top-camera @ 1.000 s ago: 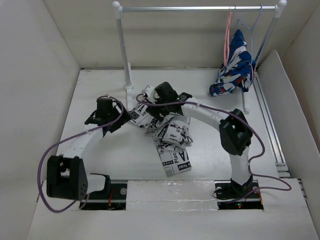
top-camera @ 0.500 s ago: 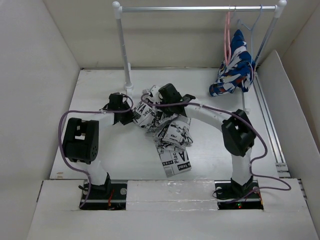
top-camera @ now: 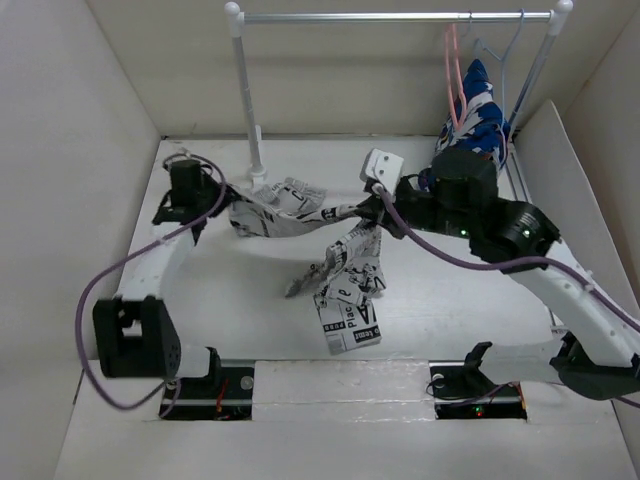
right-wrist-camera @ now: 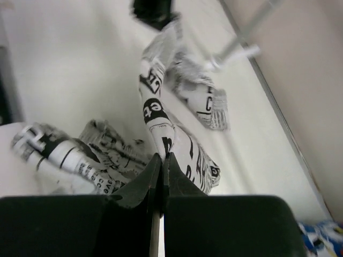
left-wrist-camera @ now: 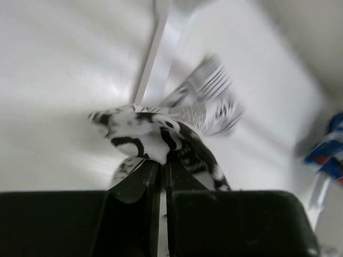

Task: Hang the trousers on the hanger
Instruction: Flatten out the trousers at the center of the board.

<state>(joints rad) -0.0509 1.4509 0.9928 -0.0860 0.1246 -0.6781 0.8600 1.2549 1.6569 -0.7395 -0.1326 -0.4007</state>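
Top view: the trousers (top-camera: 300, 205) span between the left gripper (top-camera: 222, 203) at 10 o'clock and the right gripper (top-camera: 372, 207) near centre, with the legs trailing on the bench (top-camera: 200, 300) toward 6 o'clock. The hanger (top-camera: 455, 70) hangs on the rail (top-camera: 380, 17) at 1 o'clock. Left wrist view: gripper clamped on a bunched trouser fold; right wrist view: gripper likewise clamped on printed fabric.

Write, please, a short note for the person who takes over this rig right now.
Left gripper: shut on the long white newspaper-print fabric trousers.
Right gripper: shut on them too.
Trousers: stretched between both grippers, the rest trailing onto the table.
Thin pink wire hanger: on the rail, far right, without the trousers.
Done: two-point grasp. Left: carry the trousers over and put them on the hanger.
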